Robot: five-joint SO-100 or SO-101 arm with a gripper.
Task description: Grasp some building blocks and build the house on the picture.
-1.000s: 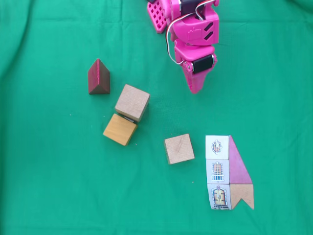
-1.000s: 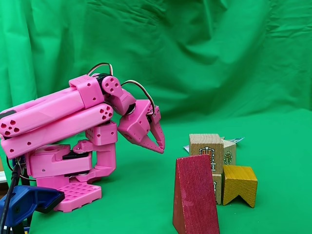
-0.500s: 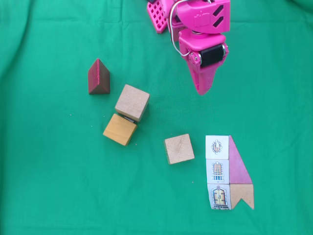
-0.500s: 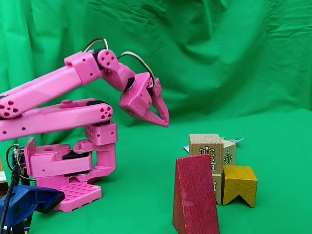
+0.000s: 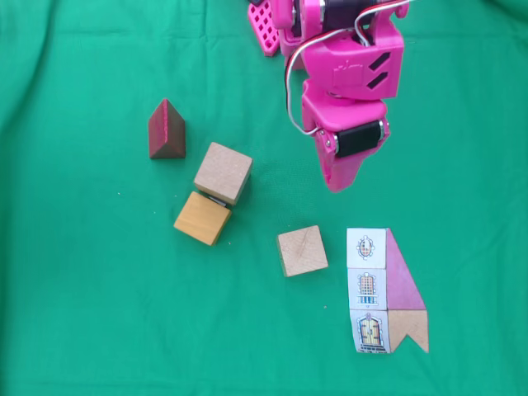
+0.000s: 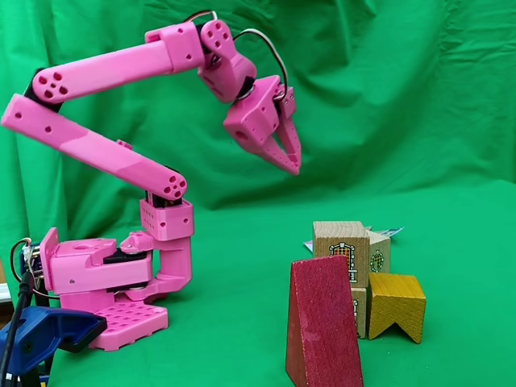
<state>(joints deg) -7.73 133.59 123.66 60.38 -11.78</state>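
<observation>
In the fixed view from above, my pink gripper [image 5: 337, 185] points down the frame, shut and holding nothing, above the cloth between the blocks and the picture [image 5: 386, 290]. A tan cube [image 5: 301, 250] lies just left of the picture, which shows the house as three white squares and a pink roof. Another tan cube [image 5: 223, 172] touches an orange-yellow cube [image 5: 202, 218], and the dark red prism [image 5: 167, 129] stands further left. From the side, the gripper [image 6: 294, 167] hangs high above the red prism [image 6: 322, 322], the tan cube [image 6: 340, 242] and the orange block [image 6: 397, 305].
Green cloth [image 5: 82, 289] covers the table and hangs as a backdrop [image 6: 403, 97]. The arm's pink base [image 6: 113, 282] sits at the left of the side view, with a blue clamp [image 6: 40, 334] in front of it.
The arm has unfolded and lifted. From above, the gripper slid down the frame toward the lone tan cube and the card; from the side, it rose and moved right. The blocks stayed put.
</observation>
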